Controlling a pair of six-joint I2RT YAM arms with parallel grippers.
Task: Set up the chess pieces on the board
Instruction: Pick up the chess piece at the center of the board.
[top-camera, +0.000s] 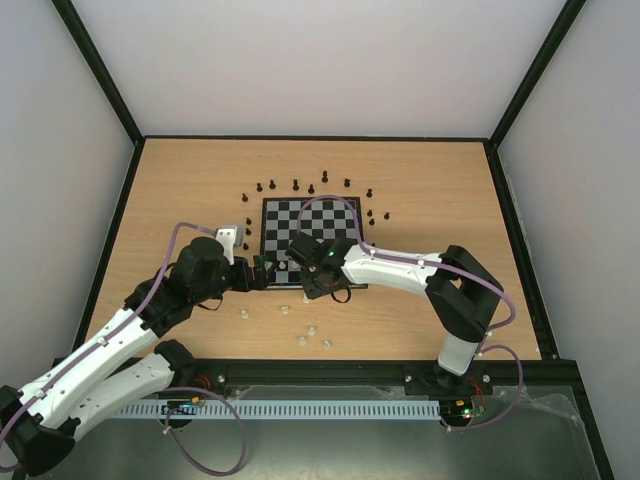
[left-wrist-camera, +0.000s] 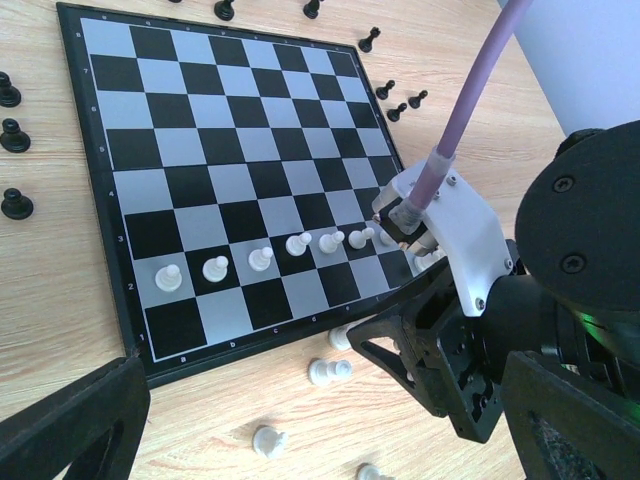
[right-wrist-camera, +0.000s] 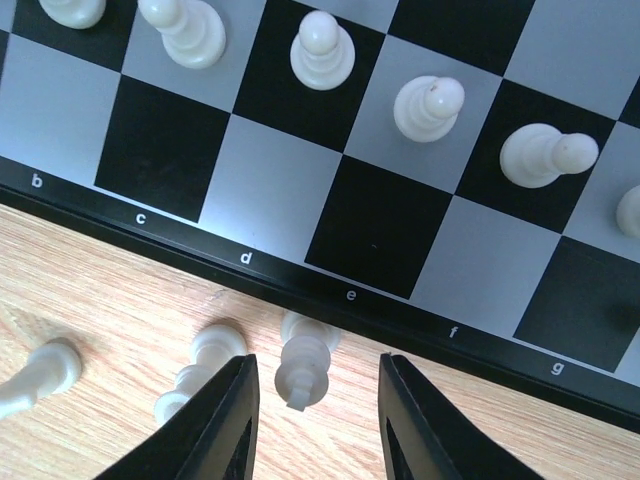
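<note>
Closure is the step in hand, so take it slowly. Your left pincer (top-camera: 260, 273) hangs by the near-left corner of the board (left-wrist-camera: 240, 130), jaws spread wide with nothing between them; leave it there, off the squares. On the board, a row of cream pawns (left-wrist-camera: 260, 259) stands on the second rank from the near edge. The black pieces (top-camera: 296, 185) ring the board's far and side edges on the worktop (top-camera: 180, 180). Loose cream pieces (top-camera: 313, 328) lie off the near edge. Your right pincer (right-wrist-camera: 315, 410) is down just outside the board's frame, below the d and e letters. Its jaws are part-way in, straddling one cream piece (right-wrist-camera: 305, 365) that stands upright, close to the frame, with a gap showing on both sides. Centre on that piece before you squeeze, so both fingers (right-wrist-camera: 225, 430) meet it together and it does not tip. Mind the neighbouring piece (right-wrist-camera: 200, 370), just beside the finger on the board's c side: it could be nudged or caught. Lift straight up, clear of the frame.
</note>
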